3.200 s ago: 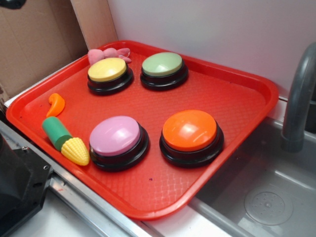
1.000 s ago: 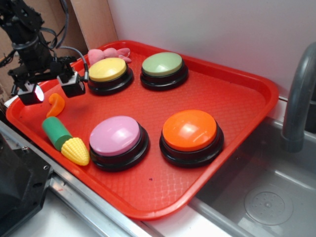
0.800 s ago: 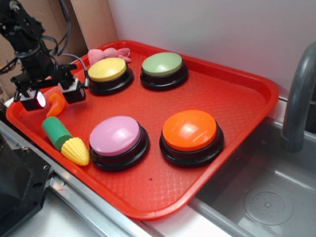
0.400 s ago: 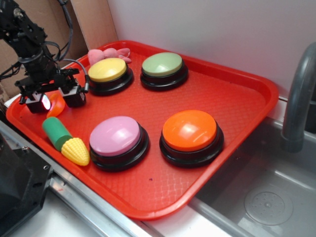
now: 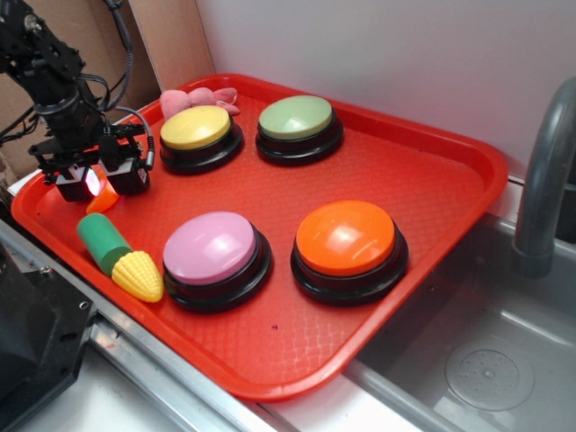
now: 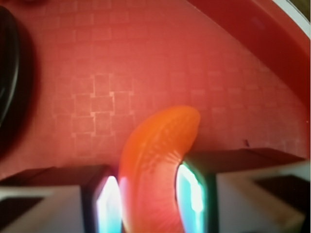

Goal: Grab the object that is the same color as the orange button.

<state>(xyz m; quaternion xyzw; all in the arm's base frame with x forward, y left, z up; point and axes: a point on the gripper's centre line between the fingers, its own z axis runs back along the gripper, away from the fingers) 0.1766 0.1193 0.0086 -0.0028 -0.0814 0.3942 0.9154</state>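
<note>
Our fingers (image 6: 109, 206) stand one on each side of the small curved orange plastic toy piece (image 6: 158, 167), close against it; the wrist view shows both pads right at its flanks, but we cannot tell whether they are pressing or only touching. The toy piece lies on the red plastic tray surface (image 5: 360, 171) near its 9 o'clock edge, between the black gripper (image 5: 97, 180) blocks, with the green-and-yellow toy corn (image 5: 119, 255) just toward 6 o'clock of it. Its colour matches the large glossy orange dome button (image 5: 346, 236), which sits well apart toward 3 o'clock.

We judge that we are at the closing step of the grasp. The next move calls for a firm squeeze, then a straight lift, keeping the slippery curved piece from twisting out between the pads.

The black arm (image 5: 45, 63) comes in from 10 o'clock and reaches down steeply, wrist pointing almost straight at the tray, gripper low at the surface beside the yellow dome button (image 5: 195, 127).
</note>
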